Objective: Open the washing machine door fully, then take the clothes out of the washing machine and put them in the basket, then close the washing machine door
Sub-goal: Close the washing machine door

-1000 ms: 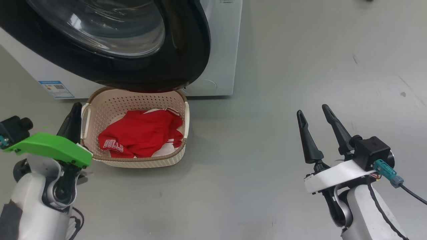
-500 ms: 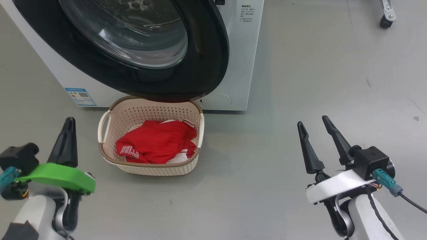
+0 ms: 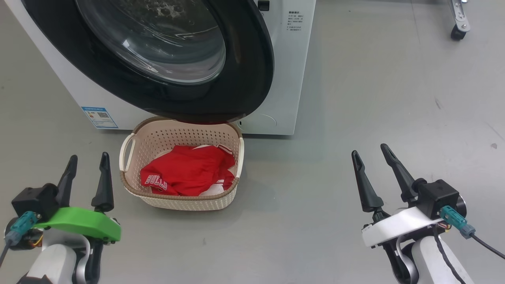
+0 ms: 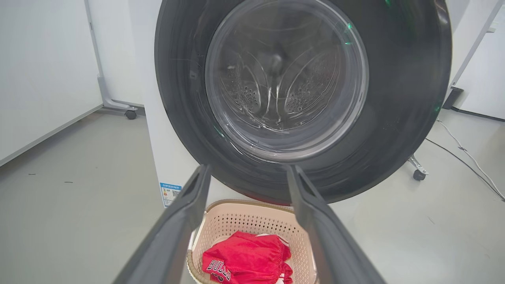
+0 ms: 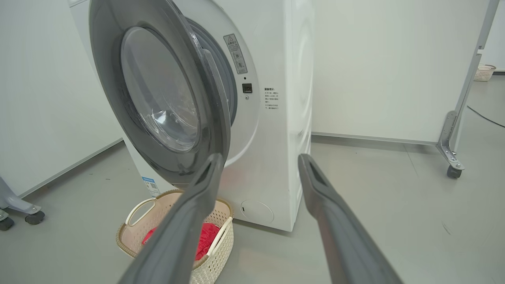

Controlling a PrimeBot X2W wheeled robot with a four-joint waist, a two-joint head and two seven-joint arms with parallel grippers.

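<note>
The washing machine (image 3: 292,79) stands at the top of the head view. The washing machine door (image 3: 252,79), black-rimmed with a clear glass bowl, hangs partly open over the basket (image 3: 189,203); in the right wrist view the door (image 5: 106,79) stands ajar from the machine front (image 5: 276,138). Red clothes (image 3: 185,173) with "BULLS" lettering and some white fabric lie in the cream basket. My left gripper (image 3: 88,157) is open and holds nothing, left of the basket. Far to the right over bare floor, my right gripper (image 3: 369,150) is also open with nothing in it. Both wrist views show spread fingers (image 4: 185,213) (image 5: 331,205).
Grey floor stretches to the right of the machine. A wheeled frame's castor (image 3: 457,31) stands at the far right, seen again as a castor (image 5: 453,171). A cable (image 4: 465,154) lies on the floor. White partition walls surround the area, with another small basket (image 5: 483,73) far off.
My left gripper has gone from shut to open and has drawn back from the basket's left handle. The head camera has tilted, so more of the machine's front shows.
</note>
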